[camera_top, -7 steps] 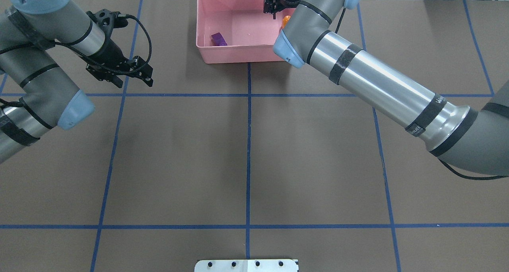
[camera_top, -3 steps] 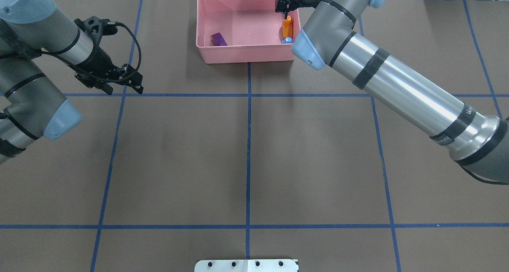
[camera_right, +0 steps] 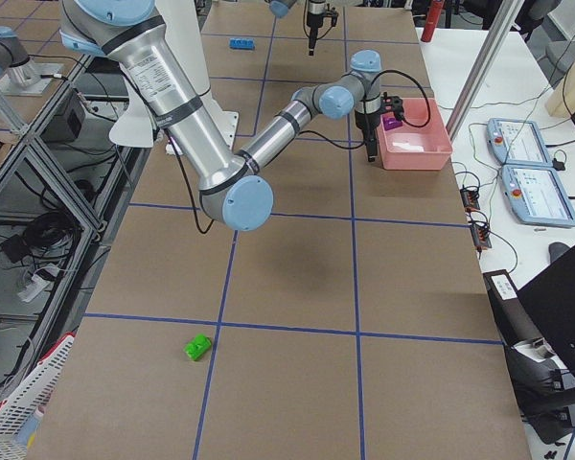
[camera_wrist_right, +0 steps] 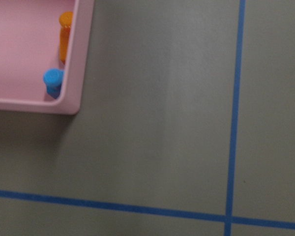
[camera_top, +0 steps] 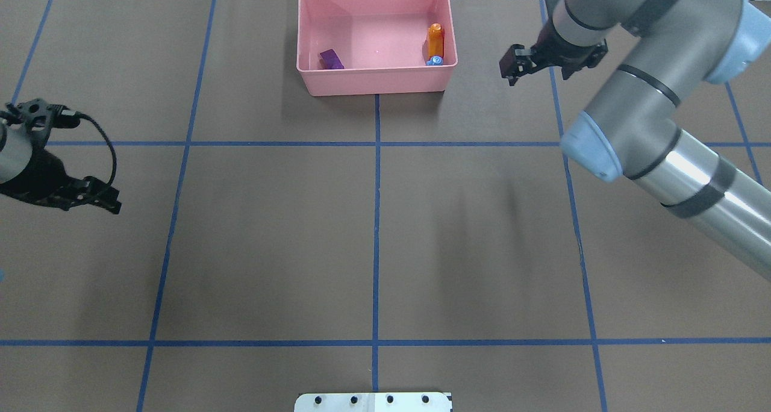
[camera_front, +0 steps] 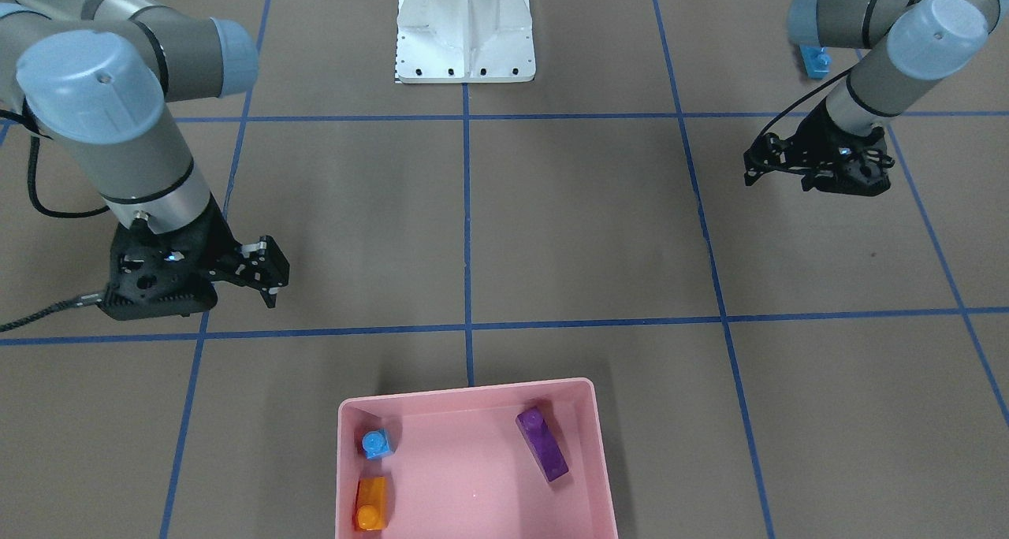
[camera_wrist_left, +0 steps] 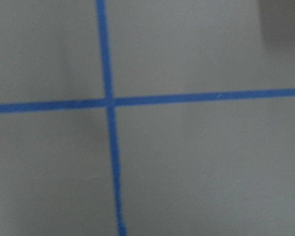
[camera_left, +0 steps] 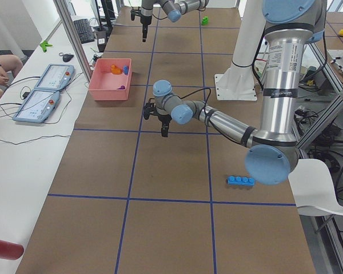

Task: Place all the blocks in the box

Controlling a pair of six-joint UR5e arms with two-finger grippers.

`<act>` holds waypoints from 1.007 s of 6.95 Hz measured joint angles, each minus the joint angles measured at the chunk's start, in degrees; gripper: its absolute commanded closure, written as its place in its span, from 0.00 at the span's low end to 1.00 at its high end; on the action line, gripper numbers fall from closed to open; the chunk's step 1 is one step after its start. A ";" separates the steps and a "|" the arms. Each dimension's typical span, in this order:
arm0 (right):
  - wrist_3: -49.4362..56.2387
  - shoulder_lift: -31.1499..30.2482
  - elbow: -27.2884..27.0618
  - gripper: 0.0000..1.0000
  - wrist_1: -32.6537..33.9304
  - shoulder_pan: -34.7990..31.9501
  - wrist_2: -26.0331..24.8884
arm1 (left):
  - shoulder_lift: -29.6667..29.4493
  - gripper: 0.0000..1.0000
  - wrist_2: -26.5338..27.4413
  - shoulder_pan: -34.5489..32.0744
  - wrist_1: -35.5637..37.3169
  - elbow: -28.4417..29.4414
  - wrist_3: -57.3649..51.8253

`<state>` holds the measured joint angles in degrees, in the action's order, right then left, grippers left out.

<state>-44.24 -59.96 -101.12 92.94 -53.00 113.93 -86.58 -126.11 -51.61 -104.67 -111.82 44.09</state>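
The pink box [camera_top: 373, 88] stands at the far middle of the table, but at the near middle in the front view [camera_front: 465, 388]. In it lie the orange brick [camera_top: 435, 37], the tiny blue brick [camera_top: 435, 60] and the purple brick [camera_top: 330, 59]. The long blue brick [camera_left: 240, 181] lies near my left arm's base. The green brick [camera_right: 199, 346] lies far out on my right. My right gripper [camera_top: 511, 74] hangs empty and open just right of the box. My left gripper [camera_top: 99, 204] is open and empty over the table's left part.
The white robot base [camera_top: 373, 402] sits at the near middle. Blue tape lines [camera_top: 376, 219] grid the brown table. Operators' tablets [camera_left: 46, 85] lie on a side table beyond the box. The left wrist view shows only tape lines.
My right gripper has left the box and moved right, clear of it. My left arm has pulled back left and toward me. The orange and tiny blue bricks now show uncovered.
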 measured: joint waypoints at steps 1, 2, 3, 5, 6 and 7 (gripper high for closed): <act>0.39 -7.12 -6.78 0.01 0.17 -0.05 1.32 | 6.46 0.00 2.41 0.34 -0.49 -2.63 -0.61; 0.59 -13.38 -11.72 0.01 0.21 -0.10 3.48 | 11.44 0.00 3.51 0.63 -2.62 -3.53 -0.72; 1.58 -19.25 -15.59 0.00 0.07 -0.20 5.66 | 16.43 0.00 3.83 1.01 -7.48 -3.16 -0.58; 5.85 -28.49 -21.86 0.00 -0.06 -0.76 7.02 | 23.27 0.00 3.84 3.84 -14.73 -1.70 -0.20; 7.77 -32.16 -24.55 0.00 -0.06 -1.32 7.24 | 25.64 0.00 3.80 6.45 -16.15 -1.11 -0.11; 8.69 -34.47 -26.13 0.00 -0.06 -1.55 7.32 | 27.78 0.00 3.78 9.53 -17.54 -0.42 -0.07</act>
<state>-35.56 -94.43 -127.25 92.88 -54.55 121.25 -58.80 -122.33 -42.08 -122.21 -112.24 44.02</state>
